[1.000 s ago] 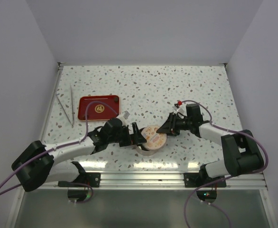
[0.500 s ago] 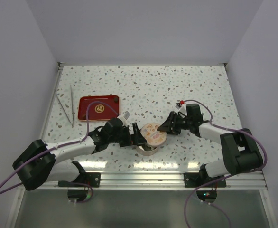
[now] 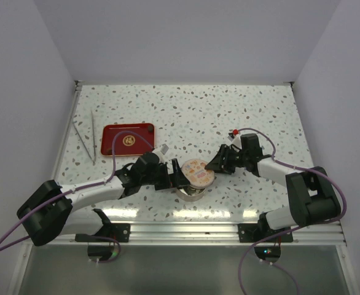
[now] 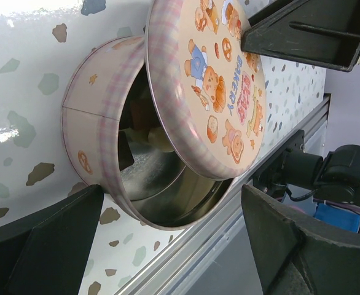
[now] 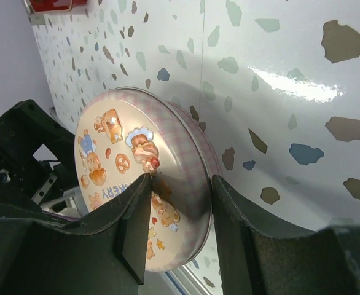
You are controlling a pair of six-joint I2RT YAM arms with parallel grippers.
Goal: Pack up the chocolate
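The round tin (image 3: pixel 191 193) stands near the table's front edge, pink plaid with bear pictures; it also shows in the left wrist view (image 4: pixel 88 141). Its lid (image 3: pixel 198 173) hangs tilted over it, leaving a gap on the near side. Through the gap I see chocolate (image 4: pixel 157 139) inside, a tan piece and a darker one. My right gripper (image 3: pixel 214 165) is shut on the lid's rim (image 5: pixel 192 178). My left gripper (image 3: pixel 176 176) is open at the tin's left side, its fingers (image 4: pixel 45 246) wide apart around the tin's rim.
The red tray (image 3: pixel 128 139) lies at the left rear with the metal tweezers (image 3: pixel 85 140) to its left. The metal rail of the table's front edge (image 3: pixel 186 230) runs just in front of the tin.
My right gripper has moved the lid slightly away from the front, so more of the tin's opening shows beneath it. The left arm has barely moved.
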